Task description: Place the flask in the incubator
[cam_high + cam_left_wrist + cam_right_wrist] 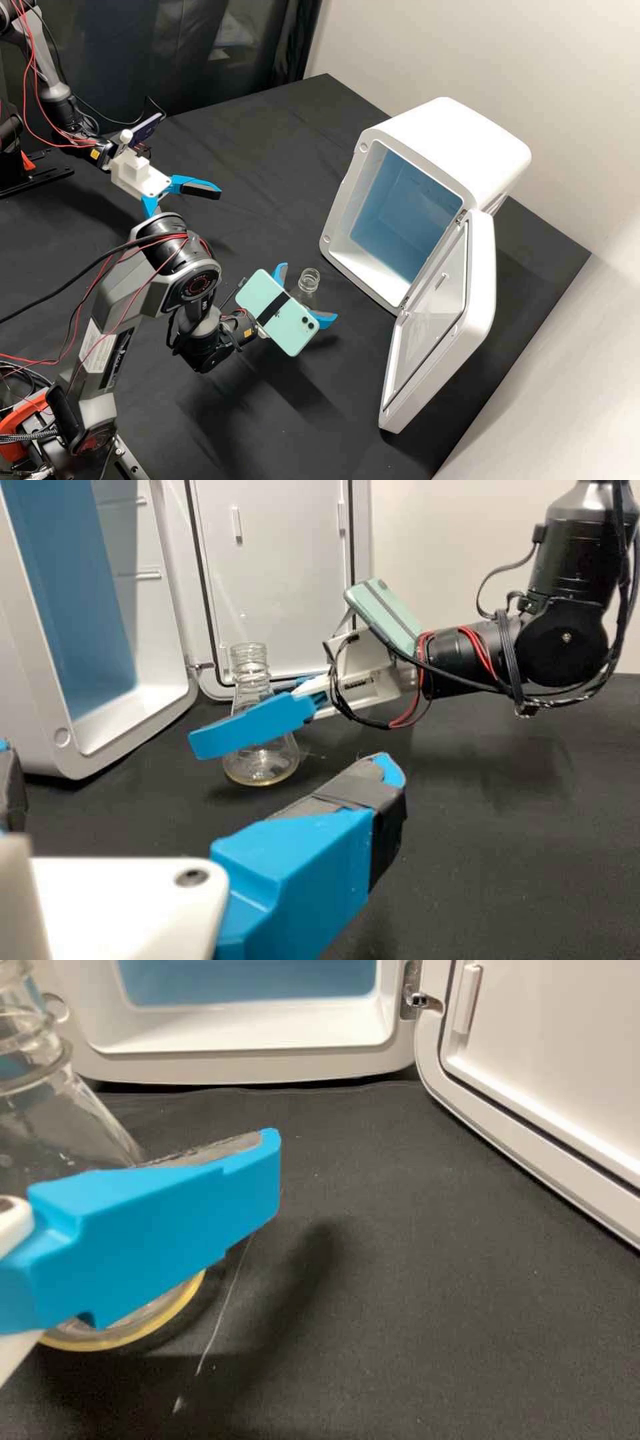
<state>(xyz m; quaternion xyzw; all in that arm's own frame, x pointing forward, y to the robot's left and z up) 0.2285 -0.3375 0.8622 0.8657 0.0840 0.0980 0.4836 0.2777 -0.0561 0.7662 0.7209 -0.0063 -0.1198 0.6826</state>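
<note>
A clear glass conical flask (309, 279) stands upright on the black bench just in front of the white incubator (460, 140). The incubator has a blue inside, and its door (460, 313) hangs wide open. My right gripper (303, 297) is closing with one blue finger on each side of the flask. In the right wrist view, one of its fingers (150, 1220) lies along the flask (60, 1130). My left gripper (177, 199) hovers open and holds nothing, well back from the flask. In the left wrist view, the flask (255, 750) shows beyond that gripper (170, 810).
A mint-green phone (277, 312) is strapped on the right arm's wrist. The incubator door (540, 1070) stands close beside the flask, toward the bench's right edge. Red cables trail along both arms at the left of the bench.
</note>
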